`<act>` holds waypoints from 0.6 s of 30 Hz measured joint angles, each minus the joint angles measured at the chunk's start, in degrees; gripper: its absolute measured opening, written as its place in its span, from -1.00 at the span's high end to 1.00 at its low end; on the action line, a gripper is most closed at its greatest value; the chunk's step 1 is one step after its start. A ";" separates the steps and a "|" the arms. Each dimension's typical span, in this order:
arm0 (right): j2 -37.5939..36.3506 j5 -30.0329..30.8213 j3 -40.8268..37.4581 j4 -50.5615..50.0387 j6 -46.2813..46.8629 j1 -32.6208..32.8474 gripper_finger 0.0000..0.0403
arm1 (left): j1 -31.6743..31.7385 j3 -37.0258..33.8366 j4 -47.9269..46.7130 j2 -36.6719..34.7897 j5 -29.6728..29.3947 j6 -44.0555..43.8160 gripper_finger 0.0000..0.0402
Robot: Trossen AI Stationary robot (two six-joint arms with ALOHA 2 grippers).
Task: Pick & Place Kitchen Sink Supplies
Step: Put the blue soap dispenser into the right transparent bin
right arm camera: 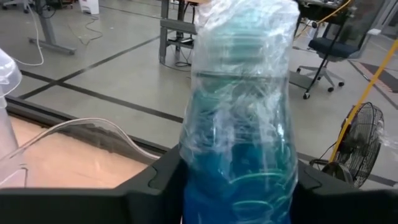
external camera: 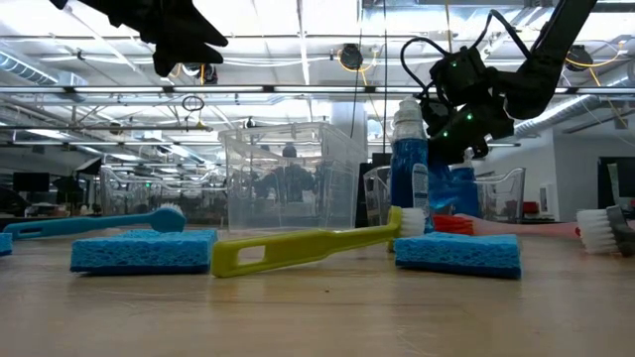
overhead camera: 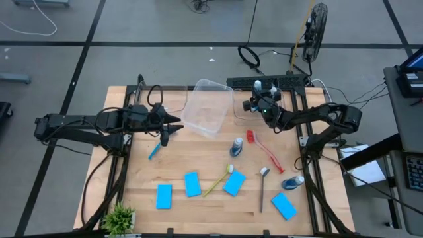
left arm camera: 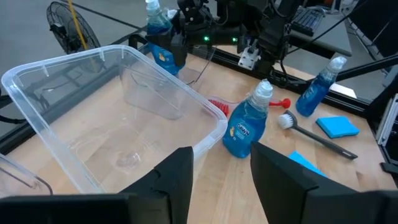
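My right gripper (overhead camera: 256, 102) is at the table's far right, shut on a bottle of blue liquid (right arm camera: 239, 130), which stands upright over a small clear tub (left arm camera: 194, 70). My left gripper (left arm camera: 221, 180) hovers open and empty at the left, facing a large clear tub (overhead camera: 208, 106). A second bottle (overhead camera: 236, 147) stands mid-table and a third (overhead camera: 293, 182) stands at the right. Several blue sponges (overhead camera: 192, 184) lie flat near the front. The red (overhead camera: 264, 149), grey (overhead camera: 263, 188), yellow (overhead camera: 218, 180) and blue (overhead camera: 155, 149) brushes lie on the wood. My right gripper has the bottle's body (right arm camera: 193, 168) between its two fingers, one on each side, and comes at it nearly level. The bottle stands upright in the hold. Whether its base rests in the small tub is hidden.
A small green plant (overhead camera: 120, 217) sits at the near left corner. The large tub (left arm camera: 93, 112) lies tilted just ahead of my left gripper. Bare wood (overhead camera: 198, 152) lies between the tub and the sponges.
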 joint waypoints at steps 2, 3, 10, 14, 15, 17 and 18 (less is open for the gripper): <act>0.00 -0.02 0.00 0.00 -0.08 0.00 0.20 | 0.00 0.00 0.01 0.00 0.00 0.03 0.15; 0.00 -0.02 0.00 0.00 -0.05 0.00 0.20 | 0.00 0.00 0.01 0.00 0.02 0.03 0.14; 0.00 0.00 0.00 0.00 -0.06 0.00 0.20 | 0.00 0.02 0.00 0.00 0.04 -0.05 0.05; 0.00 0.00 0.00 0.00 -0.08 0.00 0.18 | 0.00 0.02 0.00 0.00 0.07 -0.15 0.01; 0.00 0.00 0.00 0.00 -0.08 0.00 0.18 | 0.00 0.02 0.00 0.00 0.07 -0.17 0.00; 0.00 0.00 0.00 0.02 -0.08 0.00 0.18 | 0.00 0.02 0.00 0.00 0.09 -0.26 -0.02; 0.00 0.00 0.00 0.00 -0.08 0.00 0.18 | 0.00 0.02 0.00 0.00 0.09 -0.34 -0.02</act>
